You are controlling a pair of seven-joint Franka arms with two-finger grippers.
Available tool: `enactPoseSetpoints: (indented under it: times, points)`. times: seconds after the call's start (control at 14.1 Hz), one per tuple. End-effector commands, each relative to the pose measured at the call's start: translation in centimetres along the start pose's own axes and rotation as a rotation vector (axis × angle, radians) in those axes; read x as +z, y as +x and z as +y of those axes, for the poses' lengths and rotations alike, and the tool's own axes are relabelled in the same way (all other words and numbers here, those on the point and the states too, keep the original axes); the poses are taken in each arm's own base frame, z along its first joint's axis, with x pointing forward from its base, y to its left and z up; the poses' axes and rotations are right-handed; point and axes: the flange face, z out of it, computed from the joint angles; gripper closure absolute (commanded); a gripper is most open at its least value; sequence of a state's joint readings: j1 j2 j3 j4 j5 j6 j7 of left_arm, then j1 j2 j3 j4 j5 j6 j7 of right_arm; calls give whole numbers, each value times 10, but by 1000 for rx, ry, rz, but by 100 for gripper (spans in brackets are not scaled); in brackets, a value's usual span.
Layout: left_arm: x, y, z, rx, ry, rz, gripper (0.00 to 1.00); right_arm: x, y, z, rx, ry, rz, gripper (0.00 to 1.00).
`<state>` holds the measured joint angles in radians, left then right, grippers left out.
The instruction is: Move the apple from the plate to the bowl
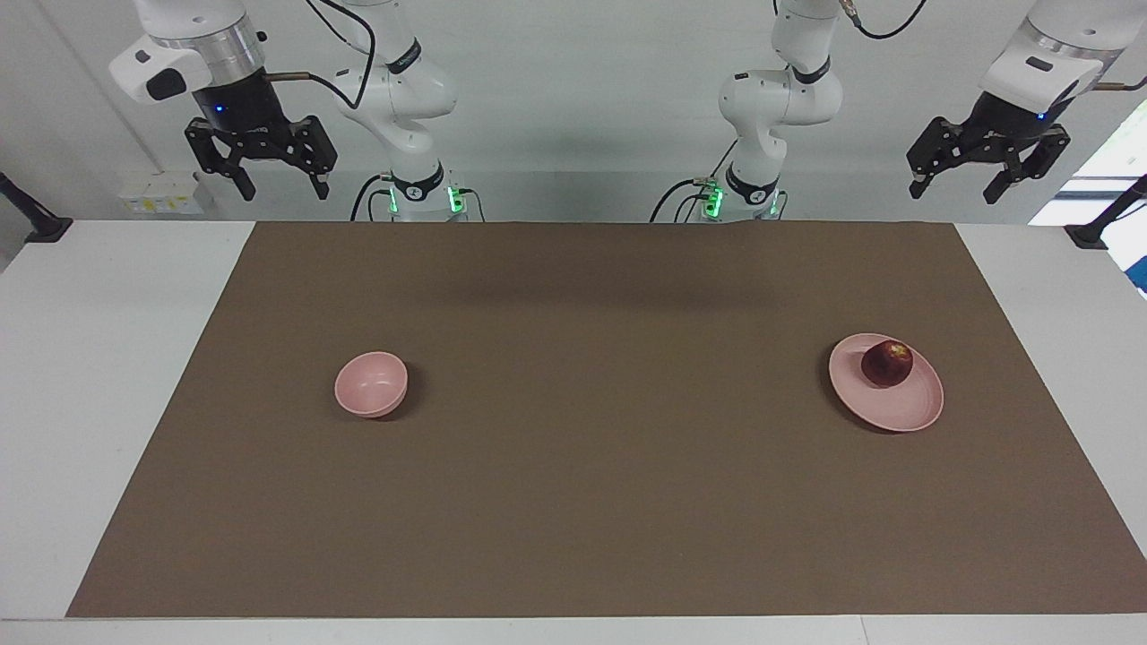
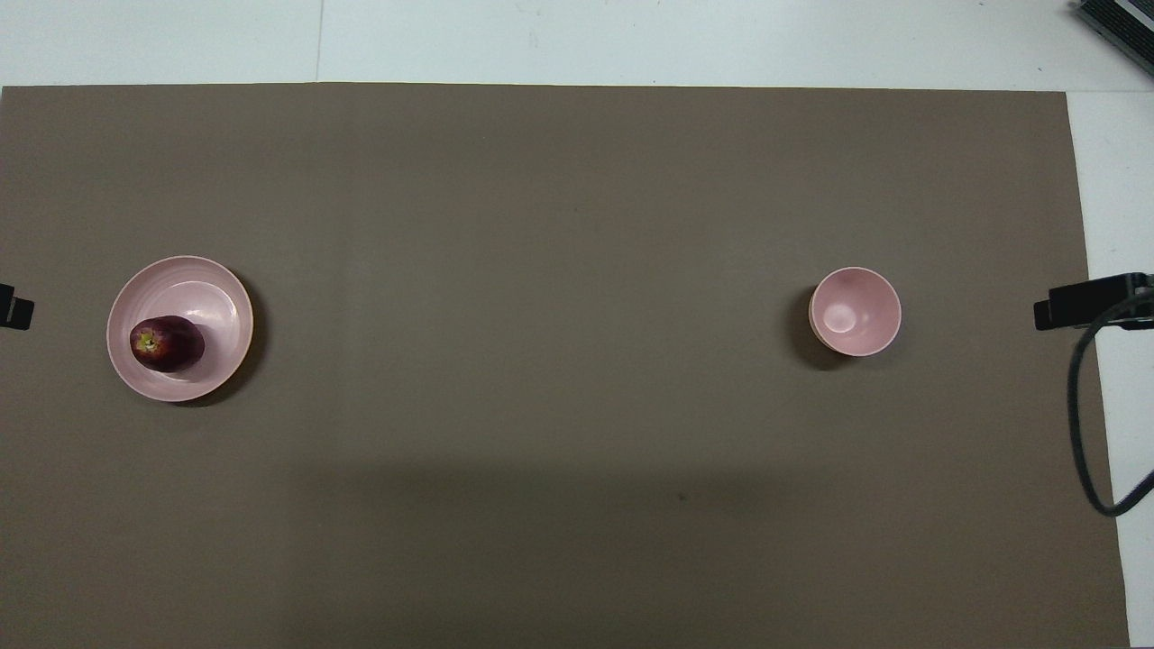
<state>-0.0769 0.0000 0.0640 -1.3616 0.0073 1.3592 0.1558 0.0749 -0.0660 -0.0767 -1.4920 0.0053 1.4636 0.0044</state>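
In the facing view, at the upper left of the frame, the right gripper (image 1: 279, 190) hangs raised in the air above the edge of the bench nearest the robots, pointing down, its two fingers spread wide and holding nothing. Below it and toward the middle left, the small pink bowl (image 1: 371, 384) stands empty on the brown mat (image 1: 573, 502) that covers the white bench (image 1: 107, 376). The two arm bases stand at the top centre. At the middle right, the wide pink plate (image 1: 896, 403) rests on the mat, and the dark red apple (image 1: 887, 363) sits on it, on the side nearer the robots. At the upper right, the left gripper (image 1: 957, 190) hangs raised and pointing down, fingers spread wide, empty.
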Motion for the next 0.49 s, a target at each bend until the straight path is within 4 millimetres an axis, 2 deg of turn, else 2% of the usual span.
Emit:
enactPoseSetpoints:
  times: [0.0, 0.21, 0.42]
  points:
    - [-6, -2, 2, -4, 17, -2, 0, -2, -3, 5, -26, -1, -7, 0]
    - [-12, -1, 9, 17, 19, 42, 0, -2, -3, 5, -26, -1, -8, 0]
    - [-10, -3, 6, 5, 18, 33, 0, -2, -3, 5, -25, -1, -8, 0]
